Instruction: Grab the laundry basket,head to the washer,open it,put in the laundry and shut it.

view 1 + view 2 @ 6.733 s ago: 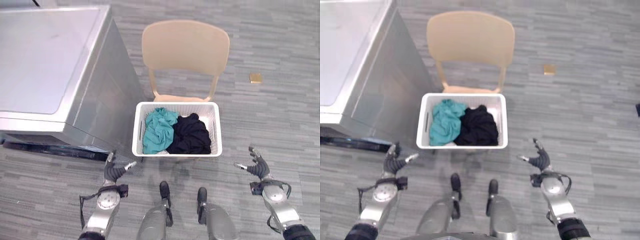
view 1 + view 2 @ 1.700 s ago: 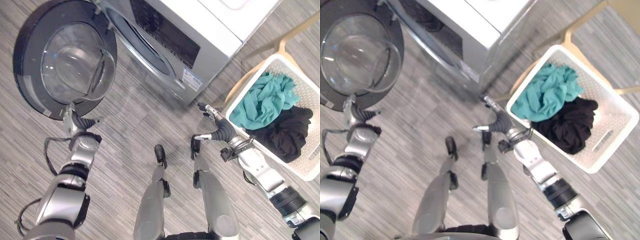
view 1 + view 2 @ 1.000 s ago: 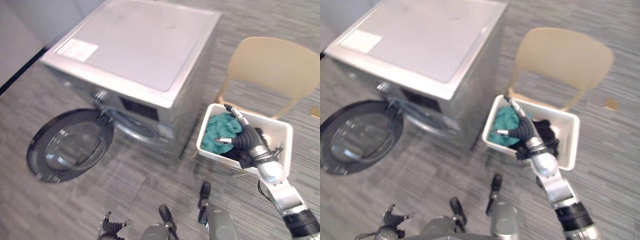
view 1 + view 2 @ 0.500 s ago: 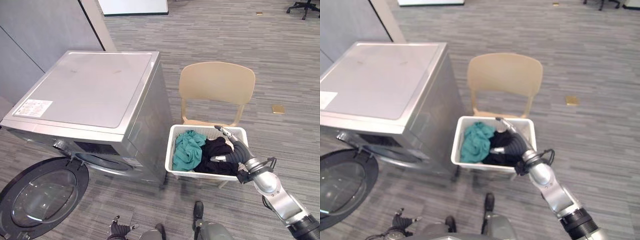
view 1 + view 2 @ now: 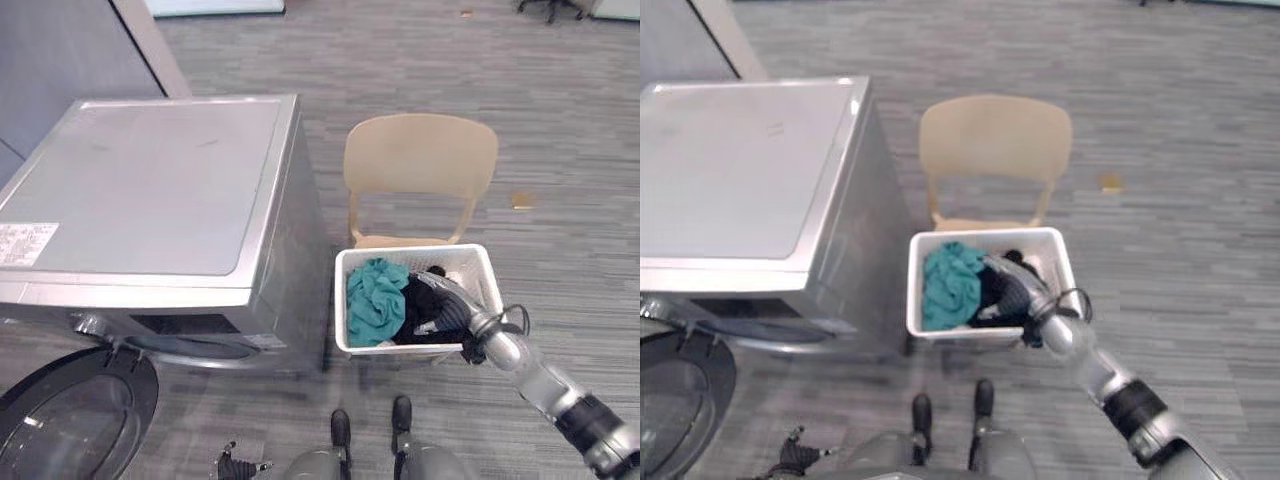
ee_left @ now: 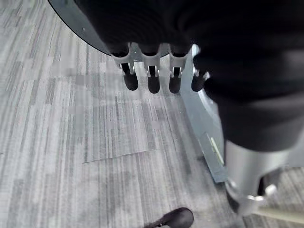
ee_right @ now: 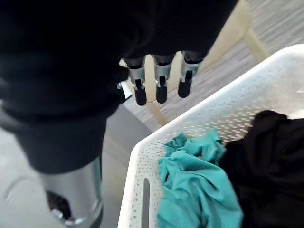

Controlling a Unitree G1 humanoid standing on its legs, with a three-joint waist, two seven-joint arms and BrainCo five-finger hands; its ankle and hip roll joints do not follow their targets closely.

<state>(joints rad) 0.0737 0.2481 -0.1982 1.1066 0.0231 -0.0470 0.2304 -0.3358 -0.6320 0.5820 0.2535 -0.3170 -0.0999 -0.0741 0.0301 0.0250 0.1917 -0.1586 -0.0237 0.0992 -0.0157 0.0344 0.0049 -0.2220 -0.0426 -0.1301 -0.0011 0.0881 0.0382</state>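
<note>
A white laundry basket [image 5: 390,347] sits on a beige chair beside the washer. In it lie a teal cloth [image 5: 374,300] on the left and a black cloth [image 5: 418,318] on the right. My right hand [image 5: 447,308] reaches into the basket from the right, just above the black cloth. Its fingers [image 7: 159,86] are straight and hold nothing, and the teal cloth [image 7: 199,187] and basket rim [image 7: 137,190] lie past them. My left hand [image 5: 236,465] hangs low at the bottom edge, with straight fingers [image 6: 152,80] over the floor. The washer door [image 5: 62,422] stands open at the lower left.
The silver washer [image 5: 150,180] fills the left side, right next to the basket. The chair's back [image 5: 420,160] rises behind the basket. A small yellowish object [image 5: 522,200] lies on the grey floor to the right.
The whole view has shifted as the camera moved. My right hand has gone deeper into the basket, from near its right rim to over the black cloth.
</note>
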